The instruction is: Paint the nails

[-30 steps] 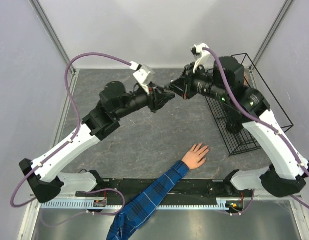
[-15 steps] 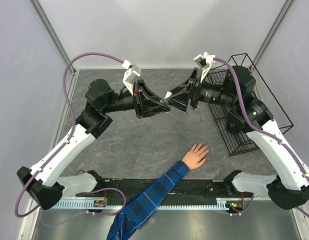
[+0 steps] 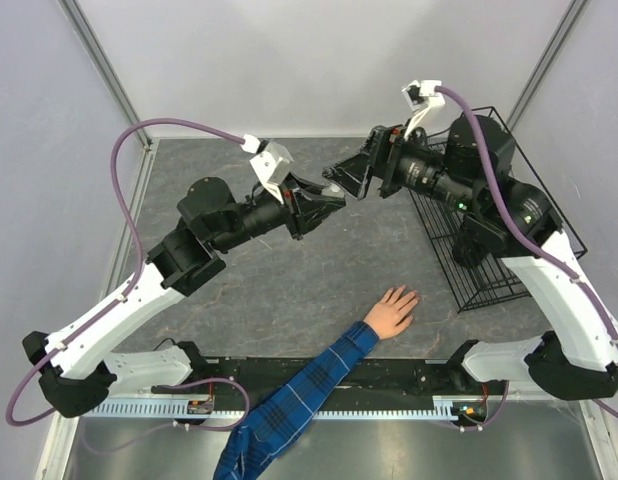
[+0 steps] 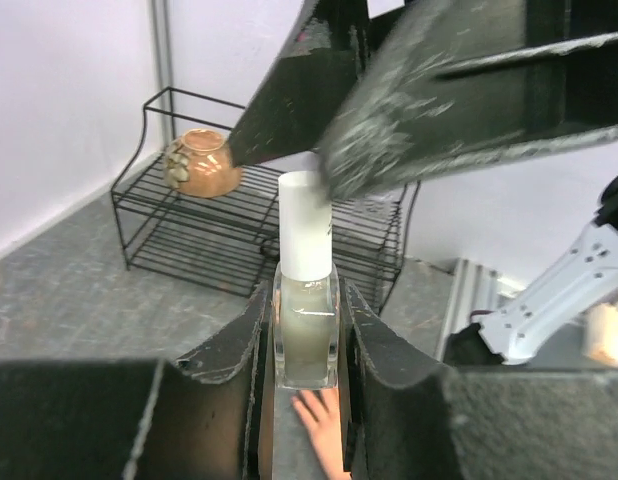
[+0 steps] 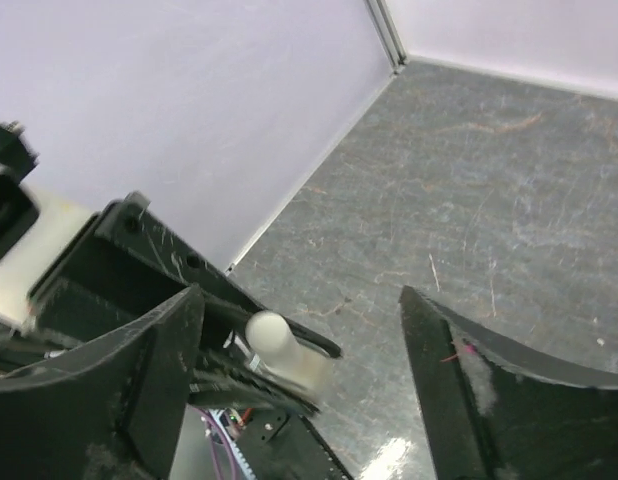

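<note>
My left gripper (image 4: 306,312) is shut on a clear nail polish bottle (image 4: 306,340) with a white cap (image 4: 305,238), held in the air over the table's middle. The cap sits on the bottle. My right gripper (image 5: 301,312) is open, its fingers (image 4: 459,95) spread on either side of the cap (image 5: 274,342) without touching it. In the top view the two grippers face each other, left gripper (image 3: 332,201) and right gripper (image 3: 341,176). A human hand (image 3: 394,310) in a blue plaid sleeve (image 3: 299,395) lies flat near the front edge. Its nails are too small to make out.
A black wire rack (image 3: 489,200) stands at the right side of the grey table (image 3: 289,290). A brown pot (image 4: 201,163) sits on the rack's upper shelf (image 4: 219,225). Pale walls close in the back and both sides.
My right gripper has opened and moved up a little, still close to the bottle's cap. My left arm has shifted slightly, with the bottle held throughout.
</note>
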Controlling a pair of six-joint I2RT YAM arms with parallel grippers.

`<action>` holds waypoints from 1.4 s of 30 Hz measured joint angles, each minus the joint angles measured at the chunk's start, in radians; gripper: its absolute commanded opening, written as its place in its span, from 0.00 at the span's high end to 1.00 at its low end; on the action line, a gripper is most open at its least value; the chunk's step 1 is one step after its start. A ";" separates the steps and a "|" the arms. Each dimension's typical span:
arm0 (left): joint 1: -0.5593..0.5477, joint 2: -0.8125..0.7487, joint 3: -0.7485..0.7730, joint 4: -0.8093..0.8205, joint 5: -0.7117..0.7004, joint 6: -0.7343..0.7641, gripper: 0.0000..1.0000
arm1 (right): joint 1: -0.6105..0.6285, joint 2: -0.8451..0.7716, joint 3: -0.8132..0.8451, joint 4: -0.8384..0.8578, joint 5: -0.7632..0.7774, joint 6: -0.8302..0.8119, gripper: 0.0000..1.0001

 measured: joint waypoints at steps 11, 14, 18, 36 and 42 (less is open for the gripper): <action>-0.088 0.049 0.028 -0.018 -0.222 0.103 0.98 | 0.079 0.057 0.028 -0.087 0.154 0.009 0.78; -0.091 0.060 0.035 -0.018 -0.230 0.103 0.98 | 0.084 0.057 0.031 -0.092 0.167 -0.008 1.00; -0.080 0.061 0.037 -0.022 -0.185 0.095 0.98 | 0.084 0.055 0.031 -0.093 0.155 -0.052 1.00; 0.195 0.113 0.023 0.323 0.838 -0.494 0.98 | -0.070 -0.092 -0.261 0.374 -0.681 -0.038 0.89; 0.188 0.060 0.031 0.148 0.653 -0.311 0.98 | -0.071 -0.088 -0.252 0.337 -0.584 -0.032 0.41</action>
